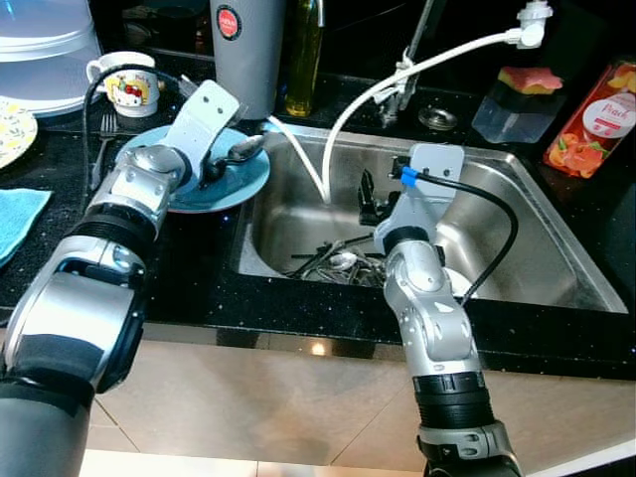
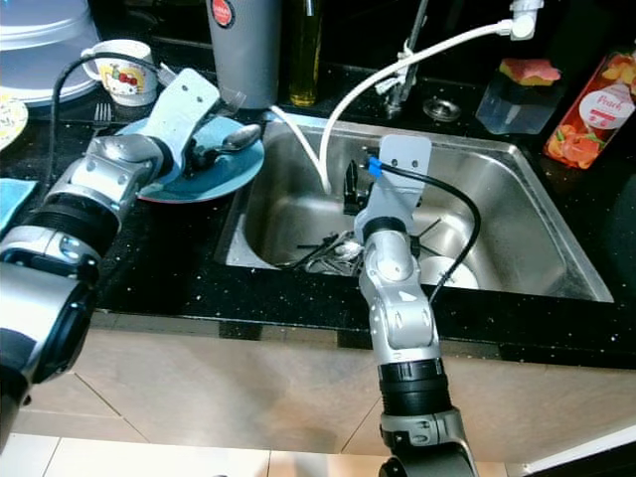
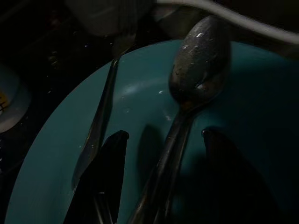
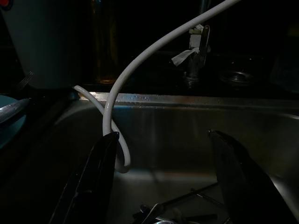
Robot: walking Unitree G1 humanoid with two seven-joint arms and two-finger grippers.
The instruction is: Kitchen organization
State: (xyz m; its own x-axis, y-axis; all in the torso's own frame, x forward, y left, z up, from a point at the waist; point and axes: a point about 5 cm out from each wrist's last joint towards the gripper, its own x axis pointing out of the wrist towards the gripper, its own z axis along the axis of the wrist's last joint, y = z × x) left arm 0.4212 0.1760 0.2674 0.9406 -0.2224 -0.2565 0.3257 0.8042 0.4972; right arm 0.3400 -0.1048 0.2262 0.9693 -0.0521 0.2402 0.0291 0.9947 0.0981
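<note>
left gripper [image 3: 161, 140] straddles spoon [image 3: 198, 65] on plate [image 3: 261, 140].

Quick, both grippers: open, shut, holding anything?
Left gripper: open over the blue plate, fingers either side of the spoon, not gripping it.
Right gripper: open, empty, above the cutlery in the sink.

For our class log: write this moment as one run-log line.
left tool: open over spoon on teal plate | right tool: open in sink, above cutlery
</note>
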